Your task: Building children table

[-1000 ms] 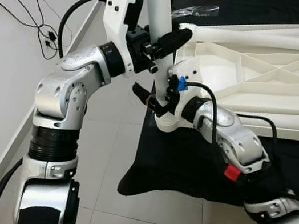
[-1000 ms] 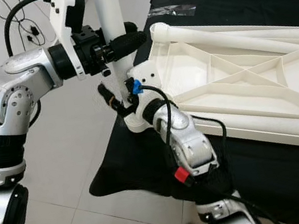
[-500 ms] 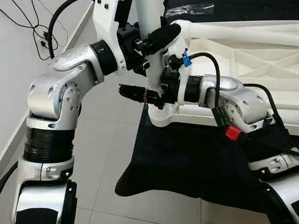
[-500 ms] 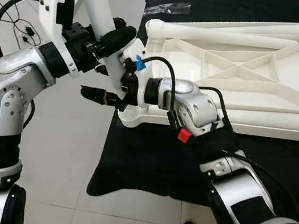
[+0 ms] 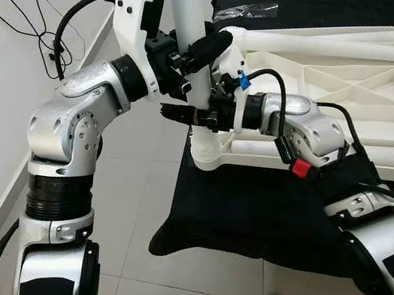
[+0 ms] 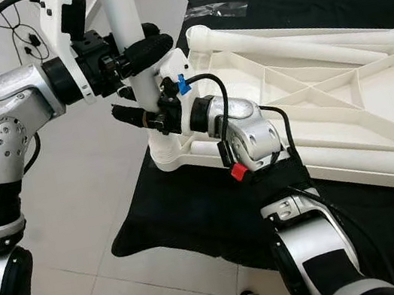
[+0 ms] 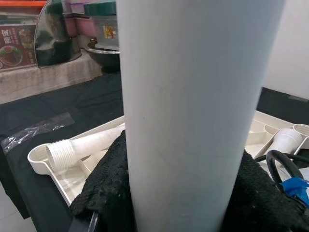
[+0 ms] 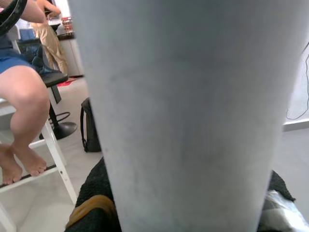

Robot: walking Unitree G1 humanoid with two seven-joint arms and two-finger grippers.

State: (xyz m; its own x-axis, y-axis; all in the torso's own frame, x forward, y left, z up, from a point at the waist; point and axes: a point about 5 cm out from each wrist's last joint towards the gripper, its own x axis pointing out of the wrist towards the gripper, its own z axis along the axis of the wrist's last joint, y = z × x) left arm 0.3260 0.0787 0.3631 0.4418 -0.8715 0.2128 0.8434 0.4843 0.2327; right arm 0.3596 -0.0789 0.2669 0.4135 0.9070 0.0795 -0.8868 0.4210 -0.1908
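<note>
- The left gripper was clenched around the upright white table leg, its black fingers wrapping the tube higher up.
- The right gripper was also closed on that leg, lower down, just above the corner socket of the tabletop.
- The tabletop lay upside down on a black cloth, ribs facing up, its near corner overhanging the tiled floor.
- The leg stood vertical in the corner socket; whether it was fully seated could not be told, though it looked at least started.
- Another leg lay loose along the far rim of the tabletop, so that one was not yet fitted.
- As a judgement, the build was early: one leg going in, the others left, and then the table to be turned upright.
- A seated person showed in the right wrist view.
</note>
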